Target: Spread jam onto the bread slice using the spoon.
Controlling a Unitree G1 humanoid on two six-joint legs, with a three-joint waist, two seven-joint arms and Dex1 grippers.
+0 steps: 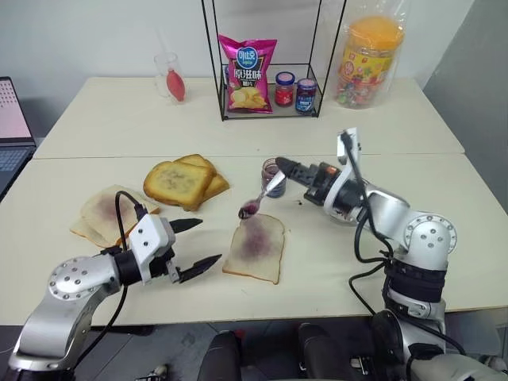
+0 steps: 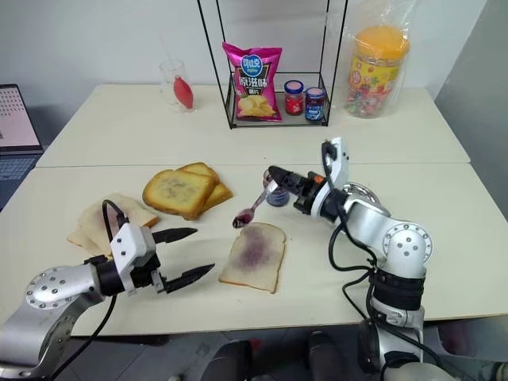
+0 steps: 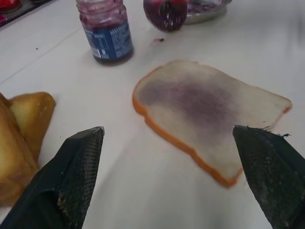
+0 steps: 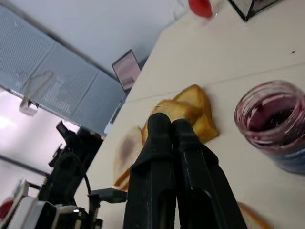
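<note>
The bread slice (image 1: 255,248) lies flat on the desk (image 1: 333,262), a purple smear of jam across its middle. Everything else is placed from it here.

The spoon (image 1: 260,198) hangs in the air just above the slice's far edge, tilted, its bowl low and coated in dark jam, its handle rising toward the right claw (image 1: 279,165). That claw's two black fingers are pressed together on the handle's upper end, and the claw points roughly level toward the robot's left.

Just behind the slice, on its far side, stands the small open glass jar (image 4: 274,121) with dark jam (image 4: 269,114) inside and smears on its rim. In the head views the spoon and right claw partly cover it.

The left claw (image 1: 198,244) is to the left of the slice, close to its left edge but not touching it. Its fingers (image 3: 76,176) stand wide apart with nothing between them, pointing toward the slice.

Farther left and back from the slice is a stack of golden toasted slices (image 1: 182,182), and beyond those, more to the left, pale slices with purple stains (image 1: 107,214).

Well behind the slice, a black wire rack (image 1: 270,111) holds a pink chip bag (image 1: 248,73) and two small lidded jars, one red and one blue.
</note>
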